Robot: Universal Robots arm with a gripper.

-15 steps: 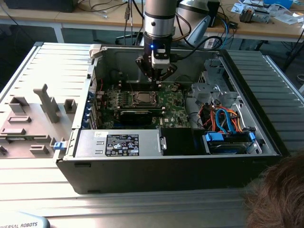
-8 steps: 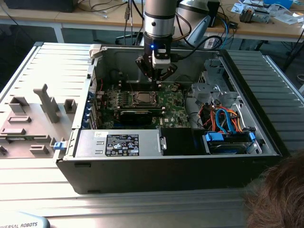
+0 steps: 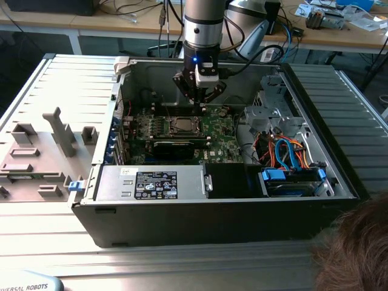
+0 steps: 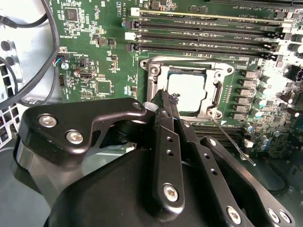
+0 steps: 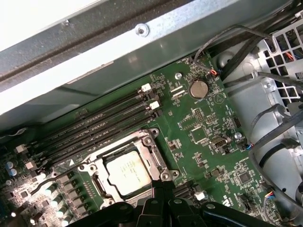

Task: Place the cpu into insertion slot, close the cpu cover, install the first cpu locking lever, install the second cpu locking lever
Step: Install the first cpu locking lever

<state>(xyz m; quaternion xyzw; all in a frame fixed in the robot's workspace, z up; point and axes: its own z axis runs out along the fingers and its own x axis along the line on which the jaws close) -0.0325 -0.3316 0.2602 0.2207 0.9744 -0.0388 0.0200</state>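
Observation:
The cpu (image 4: 187,90) lies flat in its socket on the green motherboard, its pale metal top showing through the window of the cpu cover (image 4: 189,66). The cover lies down around the chip. In the first wrist view the cpu (image 5: 127,170) and the cover (image 5: 156,158) sit just beyond my fingertips. My gripper (image 4: 165,98) is shut, with its tips at the socket's edge beside the chip. I cannot tell whether they touch anything. A thin metal lever rod (image 4: 232,139) sticks out from one socket corner. In the exterior view my gripper (image 3: 201,106) hangs just above the socket (image 3: 180,125).
The open computer case (image 3: 212,206) lies on a slatted metal table. It holds a label-covered power supply (image 3: 151,182), a black card (image 3: 176,147), drive cages and coloured cables (image 3: 291,151). Memory slots (image 4: 208,35) run beside the socket. A person's hair (image 3: 357,248) shows at the exterior view's lower right.

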